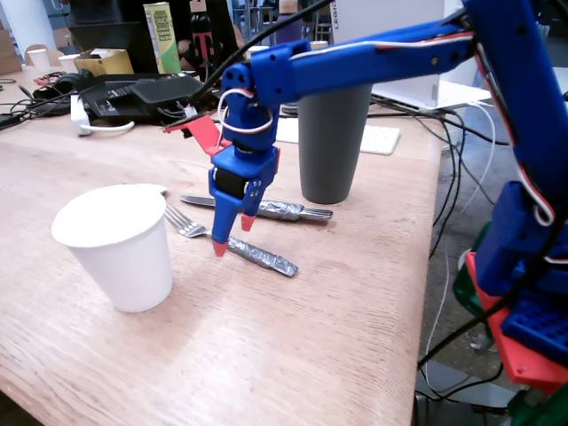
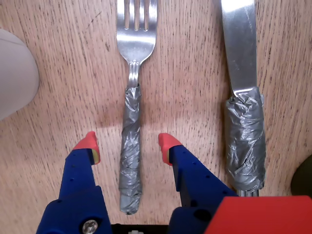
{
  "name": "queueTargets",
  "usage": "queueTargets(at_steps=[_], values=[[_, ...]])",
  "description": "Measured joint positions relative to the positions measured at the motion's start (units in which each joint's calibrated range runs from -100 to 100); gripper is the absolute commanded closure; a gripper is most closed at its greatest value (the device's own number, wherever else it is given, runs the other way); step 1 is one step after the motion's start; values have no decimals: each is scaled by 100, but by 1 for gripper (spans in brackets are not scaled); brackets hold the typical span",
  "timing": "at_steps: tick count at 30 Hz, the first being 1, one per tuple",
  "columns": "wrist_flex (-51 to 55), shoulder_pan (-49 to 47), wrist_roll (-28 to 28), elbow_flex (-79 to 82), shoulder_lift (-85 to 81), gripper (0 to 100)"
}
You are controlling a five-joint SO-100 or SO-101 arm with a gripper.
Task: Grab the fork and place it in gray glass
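One fork [image 2: 131, 122] lies at centre frame in the wrist view on the grained wooden table [image 2: 190, 73]: four bright steel tines, handle wrapped in crinkled foil. My claw [image 2: 127, 144] is spread, its red tips either side of that handle, not touching it. One foil-handled knife [image 2: 242, 97], flat-bladed, lies at right. In the fixed view: one matte, tapered gray glass [image 1: 333, 142] upper centre, one white paper cup [image 1: 120, 244] lower left.
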Motion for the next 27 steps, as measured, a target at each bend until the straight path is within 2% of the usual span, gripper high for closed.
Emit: queueTargets(at_steps=[1, 5, 19, 24, 27], values=[[0, 0, 0, -9, 61, 76], [124, -9, 5, 0, 86, 100], [149, -28, 15, -9, 52, 100], [1110, -207, 15, 712, -1928, 100], [1143, -150, 15, 1271, -3035, 100]])
